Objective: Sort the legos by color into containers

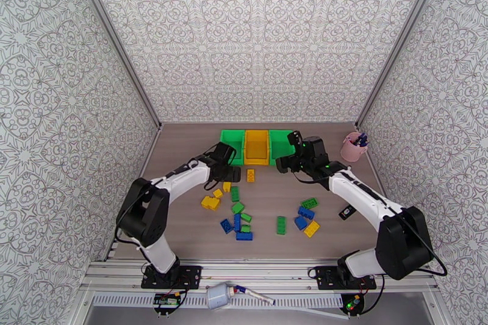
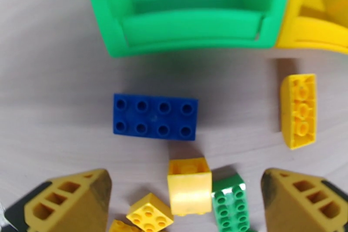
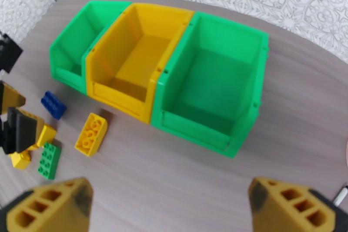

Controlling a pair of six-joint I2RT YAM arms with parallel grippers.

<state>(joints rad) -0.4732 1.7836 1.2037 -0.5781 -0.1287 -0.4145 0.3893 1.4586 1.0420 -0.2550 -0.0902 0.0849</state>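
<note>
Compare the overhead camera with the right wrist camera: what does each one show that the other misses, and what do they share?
Overhead: the pink cup and bricks far from the bins, such as the lone green brick and the blue, green and yellow group right of it. Right wrist: the right green bin with its whole bare floor, which the right gripper partly covers from above. Shared: the left green bin, the yellow bin, the yellow brick before it, and the left gripper.

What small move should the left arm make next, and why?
Probably lower the open left gripper and close on the yellow brick lying between its fingers; the yellow bin stands close by, and nothing is held yet.
</note>
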